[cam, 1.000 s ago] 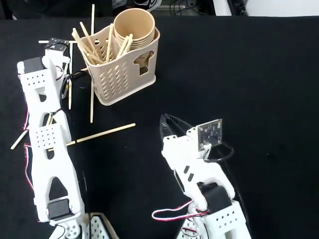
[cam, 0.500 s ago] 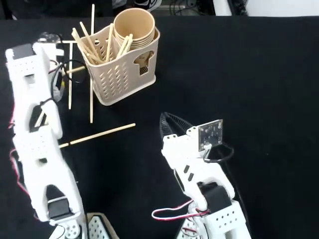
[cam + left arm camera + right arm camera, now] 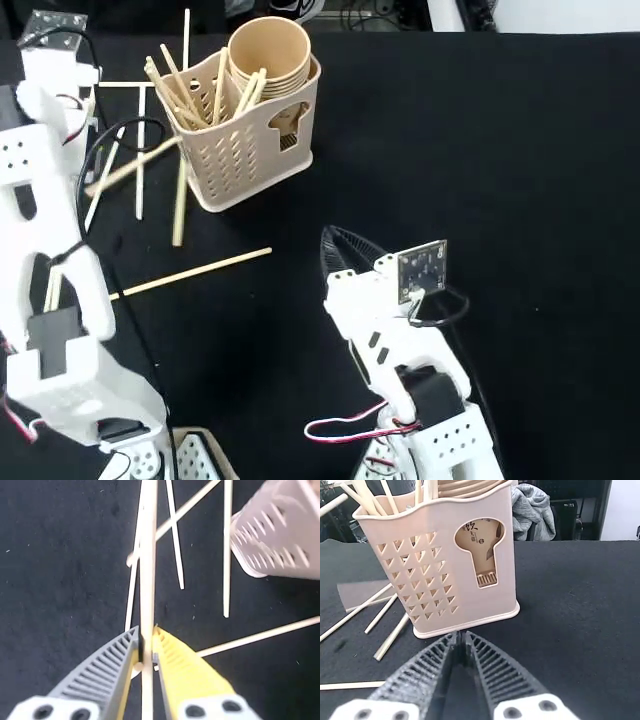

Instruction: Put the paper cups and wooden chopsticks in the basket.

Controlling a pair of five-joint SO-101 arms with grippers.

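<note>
Most of the load is in the basket, with one stick in hand and several left to fetch.
At the left, your left gripper (image 3: 146, 639) has its fingers pinched tight on a single chopstick (image 3: 148, 565), carried above the black table (image 3: 500, 150) and not yet over the basket. Just right of it, the loose chopsticks (image 3: 190, 272) lie scattered on the table beside the basket, one long one slanting off toward the middle; I'd judge these are what remains for you. Next comes the basket (image 3: 250, 160), standing upright with the paper cups (image 3: 270, 55) nested in one compartment and a bundle of chopsticks (image 3: 218, 88) leaning in the other, so the cup part looks finished. Farthest right, your right gripper (image 3: 461, 639) sits low in front of the basket, fingers closed together on nothing.
</note>
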